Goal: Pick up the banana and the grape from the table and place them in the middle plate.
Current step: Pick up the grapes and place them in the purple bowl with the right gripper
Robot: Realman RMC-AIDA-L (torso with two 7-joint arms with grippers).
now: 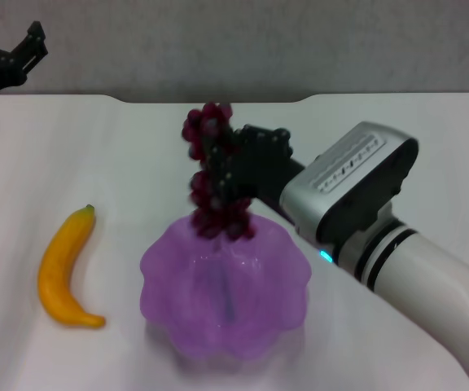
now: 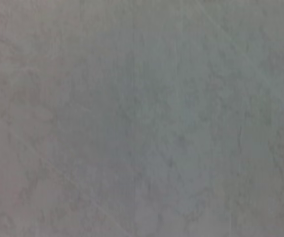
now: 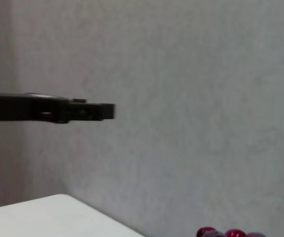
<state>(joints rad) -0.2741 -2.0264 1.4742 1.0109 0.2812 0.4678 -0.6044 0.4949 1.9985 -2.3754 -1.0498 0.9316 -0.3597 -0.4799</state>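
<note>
My right gripper (image 1: 218, 167) is shut on the grape (image 1: 212, 175), a dark red-purple bunch that hangs upright with its lower end just over the far rim of the middle plate (image 1: 279, 305), a translucent purple scalloped bowl. A few grapes (image 3: 230, 232) show at the edge of the right wrist view. The banana (image 1: 65, 269), yellow-orange with a dark tip, lies on the table (image 1: 397, 147) to the left of the plate. My left gripper (image 1: 23, 49) is raised at the far left corner, away from everything; it also shows far off in the right wrist view (image 3: 90, 111).
The white table has a shallow notch (image 1: 210, 100) in its far edge, with a grey wall behind it. My right forearm (image 1: 397, 252) reaches across the table's right side. The left wrist view shows only a plain grey surface.
</note>
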